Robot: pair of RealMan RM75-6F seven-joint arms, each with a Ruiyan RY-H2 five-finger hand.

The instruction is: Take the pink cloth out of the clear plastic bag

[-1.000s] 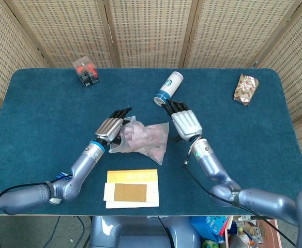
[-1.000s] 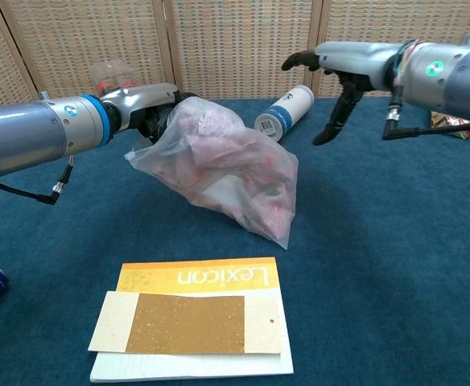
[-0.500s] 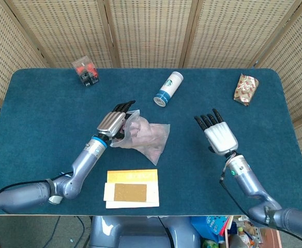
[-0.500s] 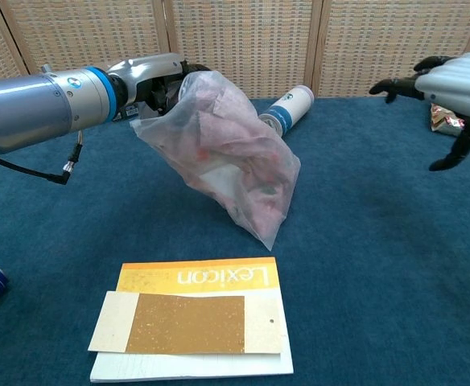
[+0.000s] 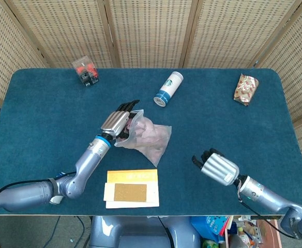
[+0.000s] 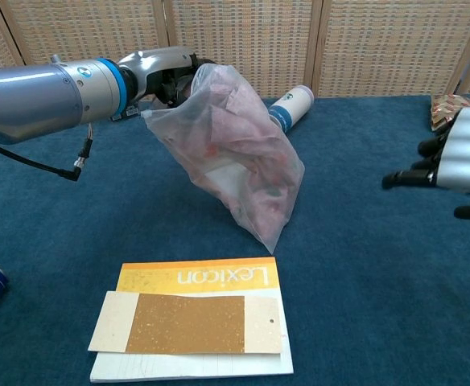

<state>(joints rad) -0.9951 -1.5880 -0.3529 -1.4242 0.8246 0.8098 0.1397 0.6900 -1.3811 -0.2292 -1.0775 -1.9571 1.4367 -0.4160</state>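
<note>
My left hand (image 5: pixel 117 121) (image 6: pixel 169 72) grips the top of the clear plastic bag (image 5: pixel 146 139) (image 6: pixel 235 157) and holds it lifted, its lower corner hanging near the blue table (image 5: pixel 47 113). The pink cloth (image 5: pixel 147 132) (image 6: pixel 231 145) is bunched inside the bag. My right hand (image 5: pixel 216 167) (image 6: pixel 452 162) is far from the bag, near the table's front right, empty, with its fingers spread and somewhat bent.
A white and blue cup (image 5: pixel 168 88) (image 6: pixel 291 106) lies on its side behind the bag. An orange and white booklet (image 5: pixel 132 188) (image 6: pixel 193 318) lies at the front edge. A red-topped clear box (image 5: pixel 85 71) and a wrapped packet (image 5: pixel 246 88) sit at the back.
My right hand has drawn back from beside the bag to the front right of the table. The left hand has raised the bag's top a little higher.
</note>
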